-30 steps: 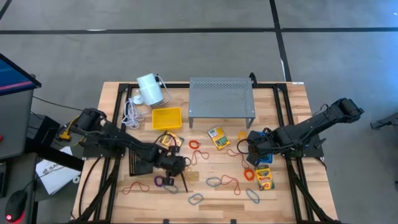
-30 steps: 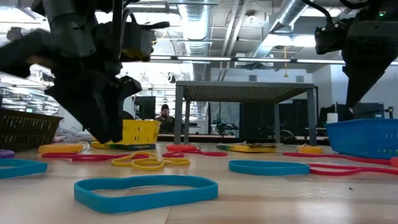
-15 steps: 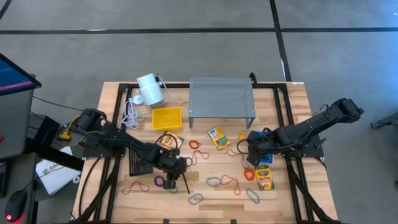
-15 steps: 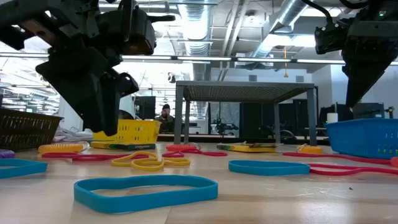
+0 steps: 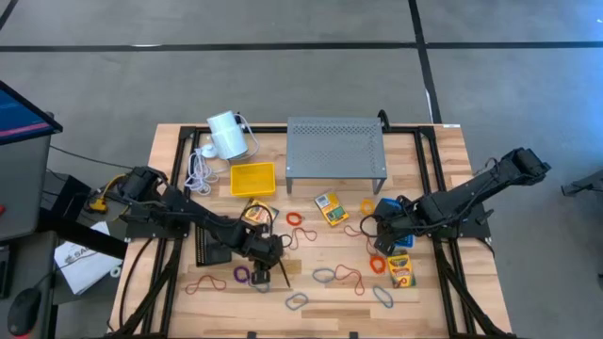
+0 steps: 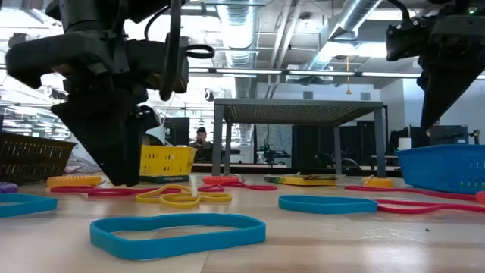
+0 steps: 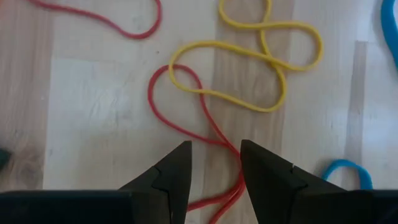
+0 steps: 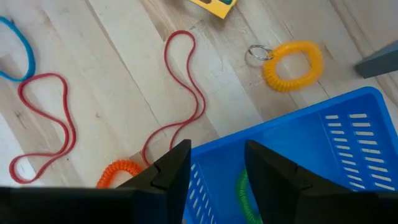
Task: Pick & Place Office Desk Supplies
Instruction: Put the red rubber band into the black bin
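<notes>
At about eight o'clock on the wooden table (image 5: 443, 179), the left gripper (image 7: 214, 163) is low over the boards with its fingers parted, a thin red rubber-band loop (image 7: 180, 115) running between them and a thin yellow rubber-band loop (image 7: 258, 68) lying just beyond. Toward three o'clock, the right gripper (image 8: 216, 163) grips the rim of the blue plastic basket (image 8: 323, 149); a green coiled band (image 8: 244, 198) lies inside, and a yellow coiled wrist band (image 8: 292, 65) rests on the wood nearby.

Grey metal shelf (image 5: 335, 147) at table's (image 5: 443, 151) far edge, w/ yellow tray (image 5: 252, 178) just left. White cylinder (image 5: 227, 136) & coiled cord (image 5: 199, 168) beyond tray; blue basket (image 8: 323, 155) on right
</notes>
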Available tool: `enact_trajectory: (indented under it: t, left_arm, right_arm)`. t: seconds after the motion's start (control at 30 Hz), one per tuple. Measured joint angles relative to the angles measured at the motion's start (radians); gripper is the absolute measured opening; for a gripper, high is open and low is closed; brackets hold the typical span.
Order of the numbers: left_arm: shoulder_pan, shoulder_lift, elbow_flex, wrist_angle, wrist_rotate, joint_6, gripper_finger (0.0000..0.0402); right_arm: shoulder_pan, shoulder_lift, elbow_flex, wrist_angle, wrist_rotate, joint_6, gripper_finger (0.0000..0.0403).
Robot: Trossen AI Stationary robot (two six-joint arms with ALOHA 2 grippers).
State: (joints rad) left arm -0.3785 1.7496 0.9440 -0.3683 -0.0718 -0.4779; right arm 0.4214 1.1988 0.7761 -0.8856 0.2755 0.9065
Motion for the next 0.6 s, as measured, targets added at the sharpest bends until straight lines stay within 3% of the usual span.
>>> enact_trajectory:
  t: [0.27, 0.47, 0.6]
  left_arm:
    - [-0.012, 0.056, 0.004, 0.013, 0.025, -0.006, 0.0134]
    - [-0.015, 0.069, 0.004, 0.015, -0.029, -0.036, 0.0131]
    - [-0.013, 0.06, 0.001, 0.018, -0.052, -0.081, 0.0108]
  right_arm:
    - [0.011, 0.0, 0.0, 0.005, 0.025, 0.01, 0.0147]
    - [0.011, 0.0, 0.0, 0.006, 0.025, 0.01, 0.0147]
    - [0.011, 0.0, 0.0, 0.006, 0.025, 0.01, 0.0147]
